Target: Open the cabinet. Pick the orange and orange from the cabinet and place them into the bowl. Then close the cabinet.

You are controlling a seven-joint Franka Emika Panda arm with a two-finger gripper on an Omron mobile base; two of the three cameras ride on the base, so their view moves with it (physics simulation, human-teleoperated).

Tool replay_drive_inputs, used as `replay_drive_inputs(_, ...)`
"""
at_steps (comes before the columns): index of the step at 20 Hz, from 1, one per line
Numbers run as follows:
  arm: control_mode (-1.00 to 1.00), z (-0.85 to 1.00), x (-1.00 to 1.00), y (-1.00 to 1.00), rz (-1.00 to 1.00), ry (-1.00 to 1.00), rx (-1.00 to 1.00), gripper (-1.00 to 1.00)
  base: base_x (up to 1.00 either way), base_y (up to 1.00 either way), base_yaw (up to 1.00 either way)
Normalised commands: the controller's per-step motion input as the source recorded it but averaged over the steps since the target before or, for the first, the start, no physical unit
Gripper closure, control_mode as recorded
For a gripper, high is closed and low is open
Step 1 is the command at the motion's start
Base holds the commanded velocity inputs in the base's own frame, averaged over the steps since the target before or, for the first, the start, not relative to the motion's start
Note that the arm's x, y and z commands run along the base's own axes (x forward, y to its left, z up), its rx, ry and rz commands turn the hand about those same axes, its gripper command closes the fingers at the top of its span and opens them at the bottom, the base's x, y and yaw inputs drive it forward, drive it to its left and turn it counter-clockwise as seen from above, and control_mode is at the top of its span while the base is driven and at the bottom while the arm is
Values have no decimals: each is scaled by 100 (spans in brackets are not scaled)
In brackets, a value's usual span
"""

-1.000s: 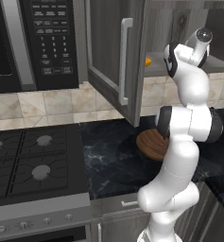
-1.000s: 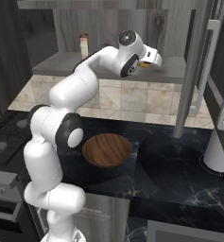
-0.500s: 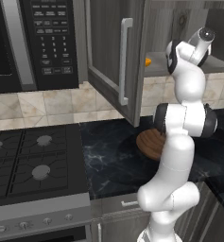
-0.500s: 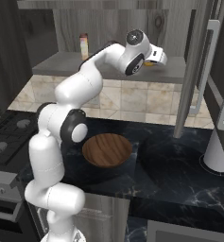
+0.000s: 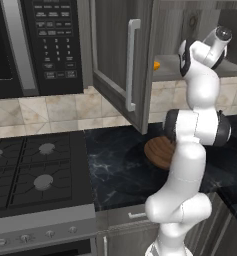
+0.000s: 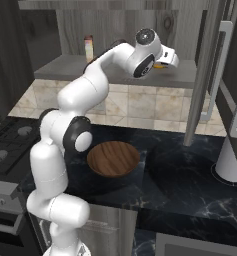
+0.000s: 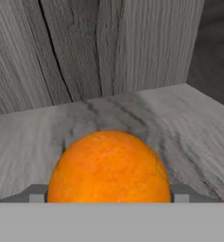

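Observation:
The cabinet (image 5: 115, 65) stands open, its left door swung out with a silver bar handle (image 5: 132, 65). One orange (image 7: 108, 168) rests on the grey shelf inside, close before the hand camera. My gripper (image 7: 108, 194) reaches into the cabinet (image 6: 210, 75) and has a fingertip (image 7: 37, 194) pressed against each side of the fruit. From the right base, the orange (image 6: 162, 64) peeks out at the hand (image 6: 167, 61); from the left, another peeks out beside the door edge (image 5: 156, 65). The wooden bowl (image 6: 113, 158) sits on the dark counter below the arm, partly hidden behind it (image 5: 157, 150).
A bottle (image 6: 88, 48) stands at the back left of the cabinet shelf. The right cabinet door (image 6: 225, 65) hangs open near the hand. A black microwave (image 5: 35, 45) and a gas stove (image 5: 30, 170) lie to the left. A white object (image 6: 230, 160) stands on the counter at right.
The hand has pushed further right along the shelf to the orange, and the fingers have narrowed onto its sides. The bowl and doors have not moved.

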Motion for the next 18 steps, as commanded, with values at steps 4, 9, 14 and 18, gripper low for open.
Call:
replay_drive_inputs(4,-100,0,-57,8,0,-12,0,100,0,0,0)
replay_drive_inputs(9,-100,0,-83,29,0,-15,-3,100,0,0,0)
replay_drive_inputs(14,-100,0,-100,39,0,-14,-5,100,0,0,0)
replay_drive_inputs(18,-100,2,-100,41,0,-9,-4,100,0,0,0)
